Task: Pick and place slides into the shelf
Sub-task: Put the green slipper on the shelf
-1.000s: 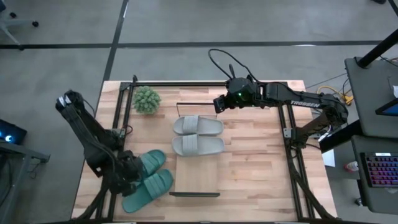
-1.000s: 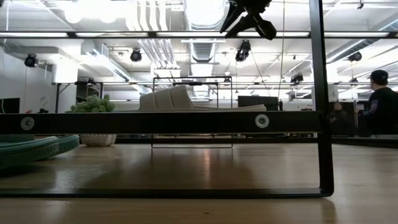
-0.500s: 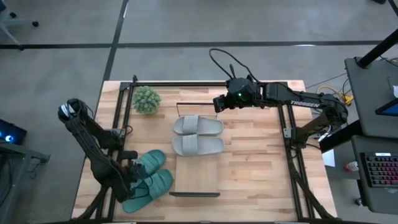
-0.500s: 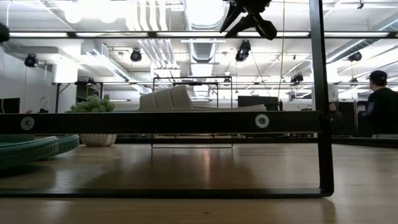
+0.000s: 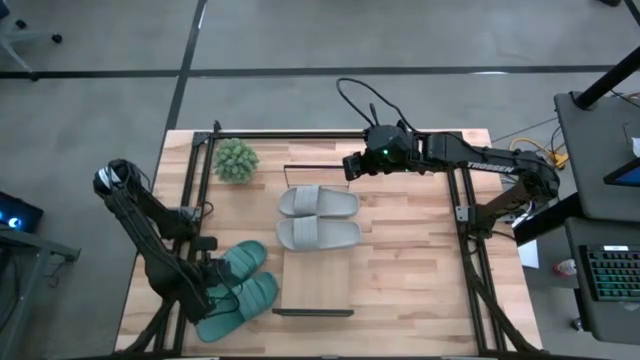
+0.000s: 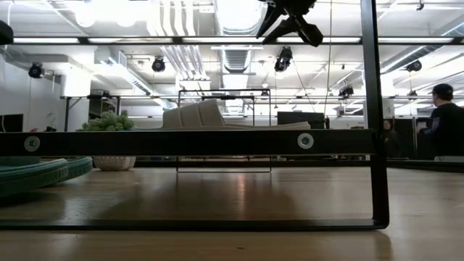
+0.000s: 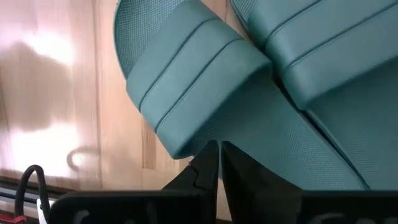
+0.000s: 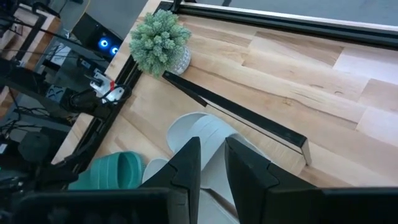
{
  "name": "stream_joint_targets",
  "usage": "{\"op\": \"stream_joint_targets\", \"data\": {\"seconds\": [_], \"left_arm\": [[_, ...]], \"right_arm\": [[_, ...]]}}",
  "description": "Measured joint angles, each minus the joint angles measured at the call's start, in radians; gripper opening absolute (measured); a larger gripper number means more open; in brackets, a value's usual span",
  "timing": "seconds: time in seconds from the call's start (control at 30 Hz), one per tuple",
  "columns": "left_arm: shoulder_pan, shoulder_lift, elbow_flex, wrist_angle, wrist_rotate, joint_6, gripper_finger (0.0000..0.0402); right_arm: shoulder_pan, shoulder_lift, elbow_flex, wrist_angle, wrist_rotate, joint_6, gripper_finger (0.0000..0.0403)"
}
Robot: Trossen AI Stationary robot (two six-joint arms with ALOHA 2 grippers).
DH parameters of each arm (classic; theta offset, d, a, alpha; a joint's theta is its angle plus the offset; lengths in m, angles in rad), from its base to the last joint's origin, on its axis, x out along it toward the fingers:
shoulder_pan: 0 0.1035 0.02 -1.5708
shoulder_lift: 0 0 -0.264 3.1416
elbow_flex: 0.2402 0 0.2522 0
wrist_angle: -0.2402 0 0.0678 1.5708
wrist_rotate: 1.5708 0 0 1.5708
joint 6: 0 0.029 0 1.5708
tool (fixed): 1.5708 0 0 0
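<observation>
Two teal slides (image 5: 243, 260) (image 5: 238, 303) lie side by side on the table near its left front, soles down. My left gripper (image 5: 213, 287) hangs over them, shut and pointing steeply down; in the left wrist view (image 7: 219, 149) its tips stand at the near edge of one teal strap (image 7: 186, 87). Two light grey slides (image 5: 318, 202) (image 5: 318, 235) rest soles down on the far half of the shelf (image 5: 318, 290). My right gripper (image 5: 350, 165) hovers high over the shelf's far end, narrowly open with nothing between its fingers (image 8: 211, 165). My left gripper comes at the teal slide from above with shut fingers, beside the strap's edge (image 7: 199, 140) over the sole. I cannot tell whether the tips touch it. The slide lies flat on the table.
A small potted plant (image 5: 236, 160) stands at the far left of the table. Black frame rails (image 5: 195, 180) run along both sides. Bare tabletop (image 5: 410, 260) lies to the right of the shelf. A person (image 6: 442, 123) stands in the room beyond.
My left gripper has stayed over the teal slides but has tipped further downward and rolled at the wrist, while the arm's elbow has shifted toward the near edge. The slides have not moved.
</observation>
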Motion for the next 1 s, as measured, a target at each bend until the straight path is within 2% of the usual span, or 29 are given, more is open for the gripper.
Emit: {"op": "stream_joint_targets", "data": {"seconds": [0.33,0.47,0.7,1.0], "left_arm": [[0.002,0.006,-0.004,-0.005,-0.01,0.001,0.0102],[0.001,0.025,-0.008,-0.004,-0.033,0.001,0.0127],[0.001,0.064,-0.016,-0.003,-0.089,0.007,0.0137],[0.001,0.083,-0.016,0.004,-0.095,0.007,0.0138]], "right_arm": [[0.014,0.0,0.0,0.0,0.0,0.0,0.0066],[0.019,0.0,0.0,0.0,0.0,0.004,0.0066],[0.022,0.0,0.0,0.0,0.0,0.009,0.0066],[0.033,0.0,0.0,0.0,0.001,0.017,0.0066]]}}
